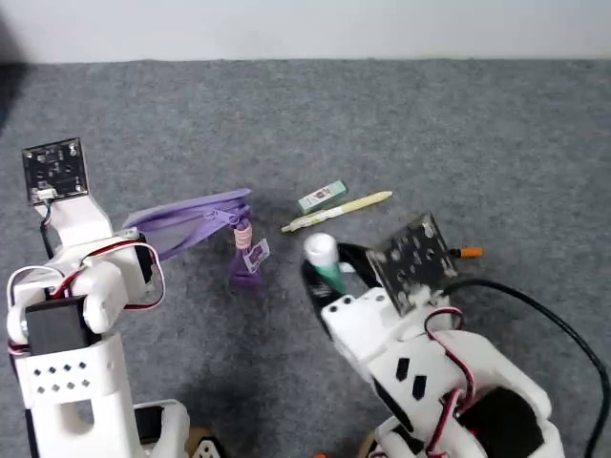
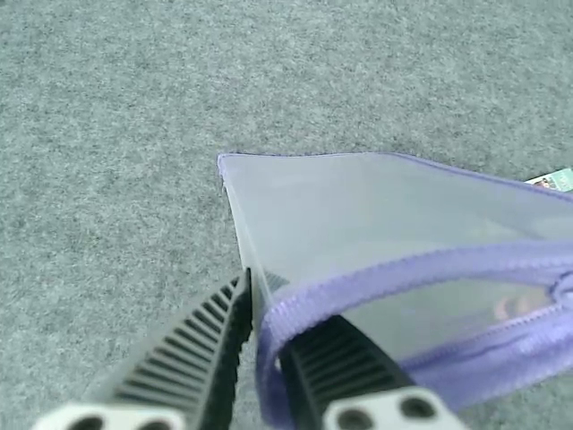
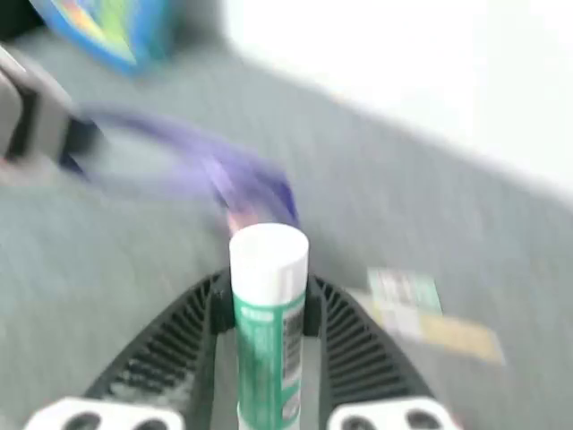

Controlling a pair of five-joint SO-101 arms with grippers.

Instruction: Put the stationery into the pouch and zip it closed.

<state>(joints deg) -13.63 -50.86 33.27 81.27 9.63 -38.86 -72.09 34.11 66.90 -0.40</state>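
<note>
Pouch (image 1: 191,221) of translucent lilac plastic, edged with a darker purple woven zip tape (image 2: 403,273), sits left of centre on your grey, carpet-like surface (image 1: 430,124). One end is pinched in your left end effector (image 2: 264,309), whose ribbed black fingers (image 2: 206,331) are clamped on either side of the zip-side corner. Near that grip the two runs of tape stand apart, so the mouth is open there. At the far end of the pouch a pull tag (image 1: 248,256) hangs down: a pinkish bead, a small pale label and a purple tab.

Your right end effector (image 3: 269,296) is closed around one glue stick (image 1: 323,256), a smooth cylinder with a white cap and a green-and-white printed body. It is held upright between the two black ribbed fingers, just to the right of the pull tag and apart from it.

Two more pieces lie loose on the surface beyond the glue stick. One is a slim pale-yellow pen (image 1: 339,212), lying at a slant. The other is a small green-and-white packet (image 1: 322,197), rectangular and flat, just beside the pen's middle on the wall side.

In all you have one pouch, one glue stick, two pens (one an orange-ended one partly hidden by your right arm), one packet and two white arms with black fingers.
</note>
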